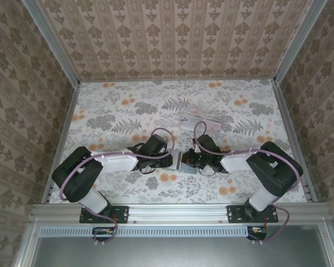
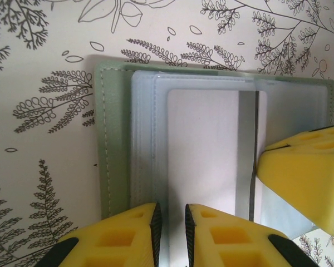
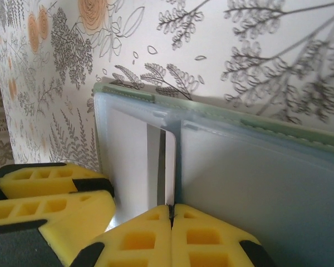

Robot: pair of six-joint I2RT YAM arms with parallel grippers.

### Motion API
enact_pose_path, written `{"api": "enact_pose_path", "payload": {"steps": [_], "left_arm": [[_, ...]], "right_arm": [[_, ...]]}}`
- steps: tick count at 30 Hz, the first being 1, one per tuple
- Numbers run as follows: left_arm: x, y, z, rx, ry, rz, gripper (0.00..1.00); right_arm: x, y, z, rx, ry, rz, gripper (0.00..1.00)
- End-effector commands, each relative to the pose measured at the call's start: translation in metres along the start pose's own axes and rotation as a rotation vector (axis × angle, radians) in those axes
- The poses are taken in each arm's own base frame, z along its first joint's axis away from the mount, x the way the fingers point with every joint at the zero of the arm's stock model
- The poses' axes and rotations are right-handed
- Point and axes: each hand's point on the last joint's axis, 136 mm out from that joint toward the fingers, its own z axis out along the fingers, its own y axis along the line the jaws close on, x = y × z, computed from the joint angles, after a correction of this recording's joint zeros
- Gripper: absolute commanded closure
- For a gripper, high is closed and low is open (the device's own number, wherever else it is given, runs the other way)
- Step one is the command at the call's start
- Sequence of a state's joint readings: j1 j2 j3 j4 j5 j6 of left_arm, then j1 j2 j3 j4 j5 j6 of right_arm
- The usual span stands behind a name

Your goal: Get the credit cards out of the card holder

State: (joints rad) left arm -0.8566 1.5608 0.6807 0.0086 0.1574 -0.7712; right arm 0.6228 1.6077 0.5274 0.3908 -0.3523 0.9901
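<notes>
The card holder [image 1: 187,165] lies open on the table between my two grippers, its green rim [image 2: 114,139] on the left and a blue-grey panel [image 3: 256,183] on the right. A whitish credit card [image 2: 206,156] with a dark stripe sits in the left panel. My left gripper [image 2: 172,214] stands over that panel with a narrow gap between its jaws and nothing in it. My right gripper [image 3: 171,208] is shut on the striped edge of the credit card [image 3: 168,167] beside the fold. A finger [image 2: 306,178] of the right gripper reaches in from the right.
A clear plastic tray [image 1: 201,121] lies on the floral table behind the grippers. Patterned walls close in the back and both sides. The left gripper's yellow fingers [image 3: 50,206] lie close beside the right gripper.
</notes>
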Motion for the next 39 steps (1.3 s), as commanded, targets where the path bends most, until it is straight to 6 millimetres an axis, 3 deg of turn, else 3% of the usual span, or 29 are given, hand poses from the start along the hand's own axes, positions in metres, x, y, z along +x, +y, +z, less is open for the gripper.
{"api": "enact_pose_path", "payload": {"steps": [1, 18, 30, 36, 39], "left_arm": [[0.012, 0.011, 0.001, -0.036, 0.031, -0.021, 0.78], [0.009, 0.011, -0.001, -0.04, 0.029, -0.018, 0.78], [0.001, 0.0, -0.011, -0.008, 0.0, -0.003, 0.78], [-0.018, -0.017, -0.035, 0.032, -0.081, 0.029, 0.75], [-0.026, -0.023, -0.053, 0.049, -0.134, 0.04, 0.67]], "right_arm": [[0.003, -0.013, -0.011, 0.023, -0.003, -0.004, 1.0], [-0.001, -0.032, -0.04, 0.024, -0.029, 0.008, 1.0], [-0.019, -0.004, -0.118, 0.035, -0.174, -0.176, 1.0], [-0.036, 0.018, -0.155, 0.108, -0.252, -0.336, 1.0], [-0.049, 0.034, -0.168, 0.145, -0.281, -0.415, 1.0]]}}
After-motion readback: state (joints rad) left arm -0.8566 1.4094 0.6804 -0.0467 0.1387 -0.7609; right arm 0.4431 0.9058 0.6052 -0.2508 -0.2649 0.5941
